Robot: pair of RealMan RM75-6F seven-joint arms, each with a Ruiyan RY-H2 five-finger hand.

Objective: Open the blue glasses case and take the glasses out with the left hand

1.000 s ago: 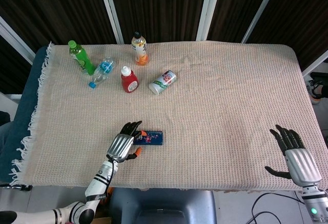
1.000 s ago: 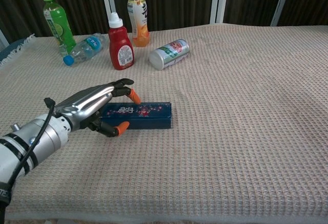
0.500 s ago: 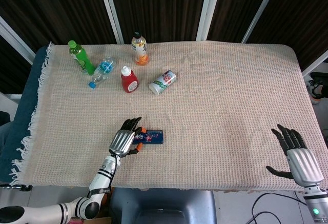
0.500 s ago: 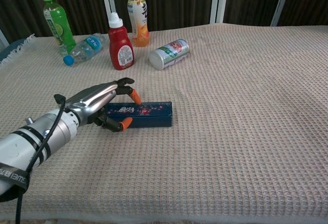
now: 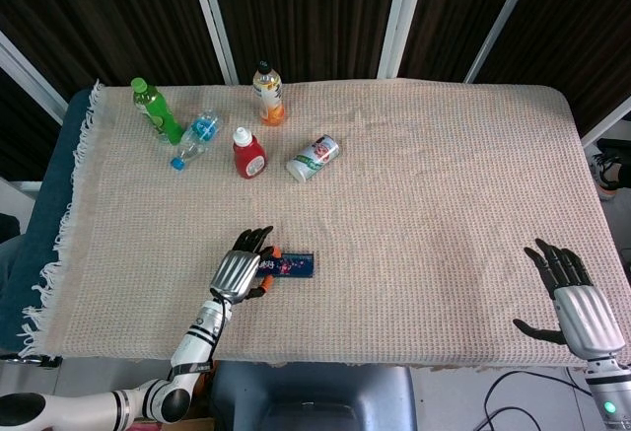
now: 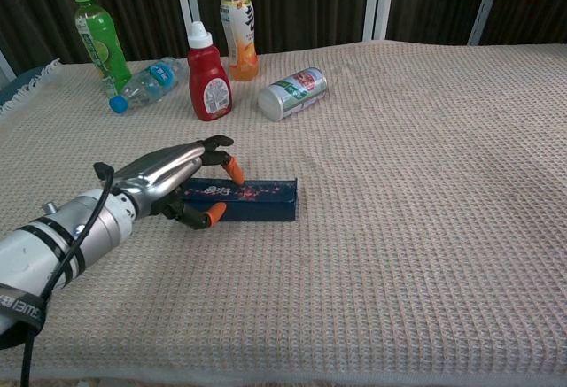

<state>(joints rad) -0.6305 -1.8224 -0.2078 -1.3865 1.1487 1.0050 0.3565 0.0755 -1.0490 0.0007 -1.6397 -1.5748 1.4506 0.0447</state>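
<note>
The blue glasses case (image 5: 298,266) (image 6: 257,202) lies closed on the beige woven cloth near the table's front left, its long side running left to right. My left hand (image 5: 239,273) (image 6: 162,183) is at its left end. The orange-tipped fingers (image 6: 234,170) reach over the top and the thumb (image 6: 212,214) presses the near side, so the hand grips the case. My right hand (image 5: 580,305) hovers at the front right corner with fingers spread and nothing in it. It shows only in the head view.
At the back left stand a green bottle (image 5: 156,110) (image 6: 96,40), a red sauce bottle (image 5: 248,153) (image 6: 208,73) and an orange drink bottle (image 5: 267,94) (image 6: 239,28). A water bottle (image 5: 197,135) (image 6: 146,84) and a can (image 5: 314,158) (image 6: 292,93) lie on their sides.
My left hand has slid a little further onto the case's left end, and the case has shifted slightly with it. The right hand has stayed about where it was.
</note>
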